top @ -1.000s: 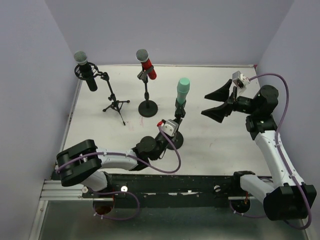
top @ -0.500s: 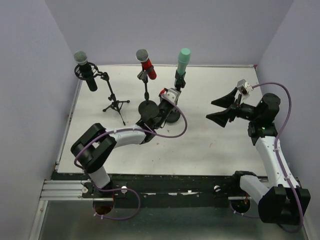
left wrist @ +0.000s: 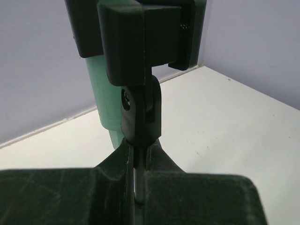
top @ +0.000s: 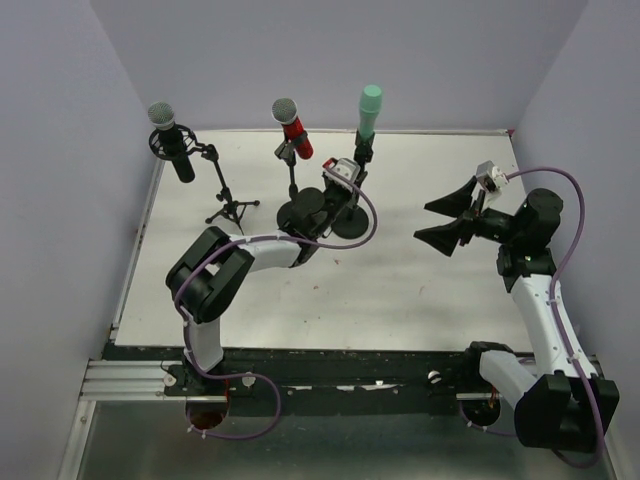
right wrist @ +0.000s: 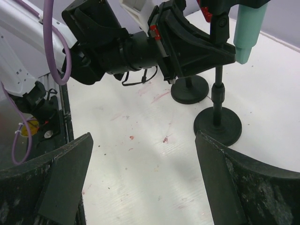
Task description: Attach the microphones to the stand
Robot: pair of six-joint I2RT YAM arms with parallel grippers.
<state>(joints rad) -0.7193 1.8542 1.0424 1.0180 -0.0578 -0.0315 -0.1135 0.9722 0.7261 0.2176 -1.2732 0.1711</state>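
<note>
Just below the clip [left wrist: 145, 37] of the stand [top: 352, 228], the left fingers [left wrist: 112, 164] pinch its thin post, a grip both wrist views show. The mint-green microphone [top: 369, 108] sits head-up in that clip. Right of the stand the right fingers [top: 450, 200] gape, empty; left of it, the red microphone [top: 291, 125] and black microphone [top: 172, 140].

L gripper [left wrist: 137, 161] pinched shut on thin stand rod [left wrist: 139, 187], black clip [left wrist: 140, 37] above, mint-green mic [left wrist: 100, 98] just behind clip, white table [left wrist: 225, 126] beyond
</note>
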